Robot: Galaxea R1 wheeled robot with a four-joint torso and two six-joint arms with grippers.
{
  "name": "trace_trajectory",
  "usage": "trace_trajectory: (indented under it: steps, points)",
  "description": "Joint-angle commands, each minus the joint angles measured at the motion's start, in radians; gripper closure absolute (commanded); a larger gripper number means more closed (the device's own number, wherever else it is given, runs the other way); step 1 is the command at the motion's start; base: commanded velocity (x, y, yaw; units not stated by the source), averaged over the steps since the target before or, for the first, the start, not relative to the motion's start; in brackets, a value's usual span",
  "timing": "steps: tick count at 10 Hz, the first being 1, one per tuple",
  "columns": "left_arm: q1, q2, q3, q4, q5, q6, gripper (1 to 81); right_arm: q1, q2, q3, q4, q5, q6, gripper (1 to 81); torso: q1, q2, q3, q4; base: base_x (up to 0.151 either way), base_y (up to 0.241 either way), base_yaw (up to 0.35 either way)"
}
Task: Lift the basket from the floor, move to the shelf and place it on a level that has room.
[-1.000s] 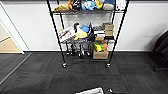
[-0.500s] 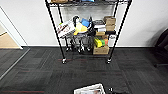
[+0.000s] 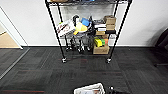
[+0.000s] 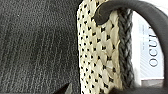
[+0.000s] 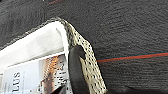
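Dark grey carpet tiles (image 3: 45, 72) with a faint stripe run up to a white wall, and a strip of tan wooden flooring (image 3: 7, 41) shows at the far left. The rectangular woven beige-and-dark wicker basket (image 3: 90, 89), lined in white cloth, sits at the very near edge of the head view, right of centre and directly in front of the robot; whether it rests on the carpet or is already raised cannot be judged. In the left wrist view its weave and dark braided rim fill the picture beside a dark loop handle (image 4: 140, 10), and printed paper lies inside; the right wrist view shows the other end and its handle (image 5: 76, 72). Whether either gripper's jaws are clenched or released cannot be told. Well beyond, against the wall, stands the tall black metal wire rack (image 3: 53, 32) on small casters, its lower tiers crowded with toys and brown cardboard boxes (image 3: 101, 49). Its uppermost wire-grid tier (image 3: 87, 3) is cut off at the edge, so its free room is unclear. Carrying well probably means keeping both ends level so the paper stays in, and approaching square between the front posts.
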Motion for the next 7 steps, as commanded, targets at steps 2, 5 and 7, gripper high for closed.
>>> trace_trajectory:
  steps: [2,5,7]
  points:
    - [-0.102,0.000,-0.001,-0.012,-0.068,-0.001,1.0,0.100,-0.003,0.013,0.044,0.041,0.006,1.0,0.000,0.000,0.000,0.000,0.000,0.000,0.000]
    - [-0.104,0.013,0.001,-0.011,-0.077,-0.001,1.0,0.085,0.003,0.012,0.044,0.047,0.004,1.0,0.000,0.000,0.000,0.000,0.000,0.000,0.000]
    - [-0.104,0.019,0.005,-0.008,-0.077,-0.001,1.0,0.083,0.003,0.015,0.044,0.048,0.004,1.0,0.000,0.000,0.000,0.000,0.000,0.000,0.000]
